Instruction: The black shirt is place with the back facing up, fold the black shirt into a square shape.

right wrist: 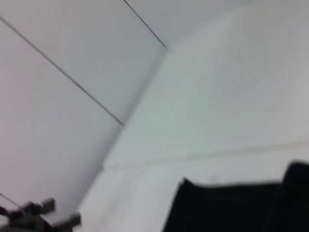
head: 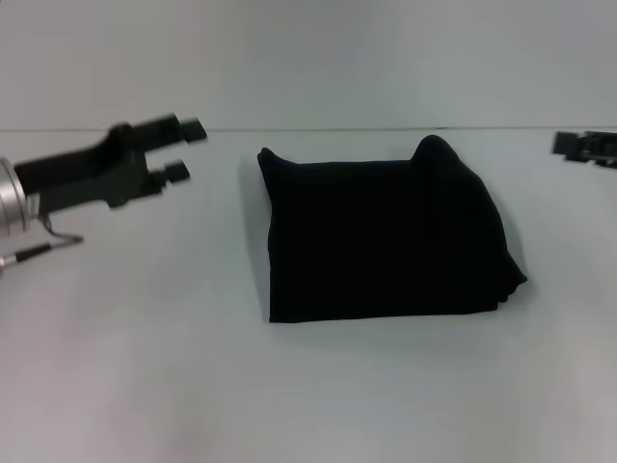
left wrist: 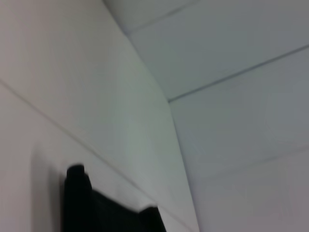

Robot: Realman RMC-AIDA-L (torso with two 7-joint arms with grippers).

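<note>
Where white table (head: 145, 386) spreads, black shirt (head: 381, 236) folded

The black shirt (head: 381, 241) is seen as soft matt cloth, its surface dull and unreflective, with gentle creases along the right edge and two small peaks raised at the far corners. The table (head: 308, 386) is presented as a smooth, pale, matt surface with only a faint sheen. The left gripper (head: 183, 149) is made of matt black material that looks like hard plastic, and behind it a cylindrical section of brushed, silvery metal (head: 14, 207) is shown with a thin cable beside it. The right gripper (head: 588, 147) is glimpsed as matt black, its finish otherwise unclear. The wall behind (head: 308, 58) appears plain, smooth and matt.
</note>
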